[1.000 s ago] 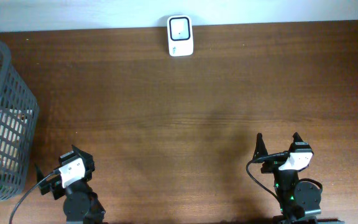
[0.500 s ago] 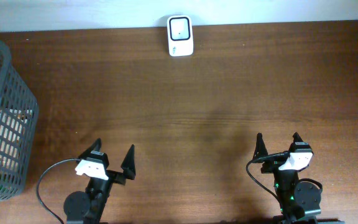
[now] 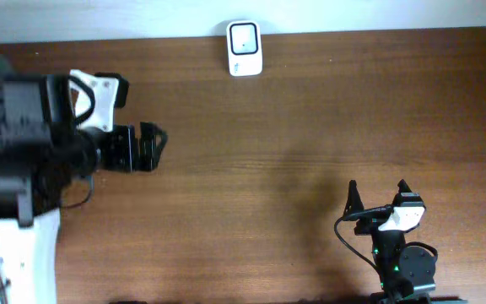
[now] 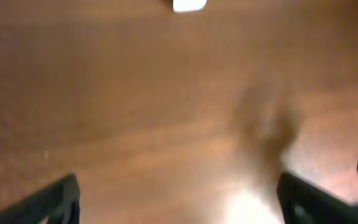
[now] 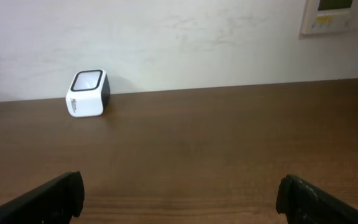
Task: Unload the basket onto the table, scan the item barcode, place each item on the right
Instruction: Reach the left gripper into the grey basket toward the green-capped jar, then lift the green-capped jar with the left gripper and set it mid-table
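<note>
Left arm stood high over the left side of the bench (image 3: pixel 310 127), left tool (image 3: pixel 154 147) pointing right, jaws spread, empty | Right arm sat folded at the near right edge, right tool (image 3: pixel 378 192) aimed at the far edge, jaws spread, empty | White scanner (image 3: pixel 245 49) stood at the far edge, mid-bench

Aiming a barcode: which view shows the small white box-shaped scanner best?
Right wrist: the small white box-shaped scanner is sharp and whole, side and top window visible. Overhead shows only its top; left wrist, a blurred cropped patch.
</note>
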